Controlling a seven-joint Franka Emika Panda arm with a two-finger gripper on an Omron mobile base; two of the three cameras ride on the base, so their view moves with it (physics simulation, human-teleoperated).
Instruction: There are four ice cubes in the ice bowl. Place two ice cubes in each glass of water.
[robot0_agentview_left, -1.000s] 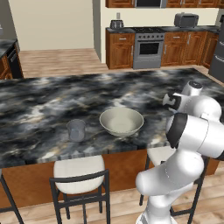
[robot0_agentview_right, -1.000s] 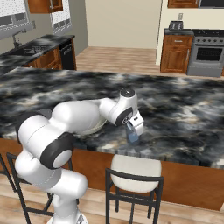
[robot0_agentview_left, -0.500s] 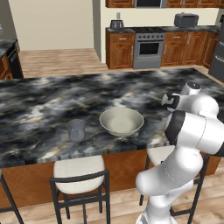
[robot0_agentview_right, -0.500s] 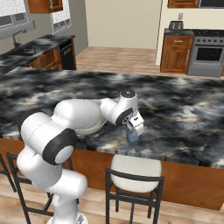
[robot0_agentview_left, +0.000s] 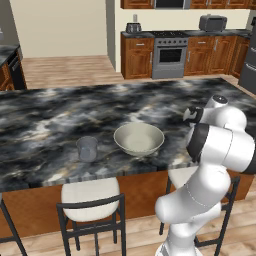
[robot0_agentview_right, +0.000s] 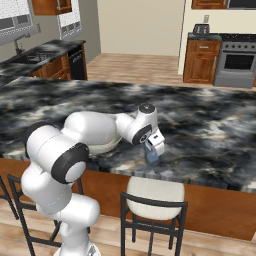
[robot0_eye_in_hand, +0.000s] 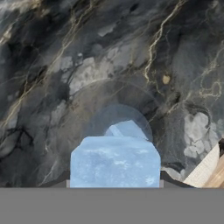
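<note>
Where the left base view hides them, fingers (robot0_agentview_right: 153, 152) clamping 1 ice cube (robot0_eye_in_hand: 115, 160) above a glass (robot0_eye_in_hand: 114, 131).

Evenly and brightly lit throughout, rendered with flat, diffuse light and no single evident source. Only faint, soft shadows under the ice bowl (robot0_agentview_left: 138, 138) and beneath the worktop (robot0_agentview_left: 45, 120) overhang. Dull, broad sheen on the marble, no hard glare. Slightly soft and blocky in both base views. Close up from the hand, held ice cube (robot0_eye_in_hand: 115, 160) large and a little blurred, marble veins sharper behind.
</note>
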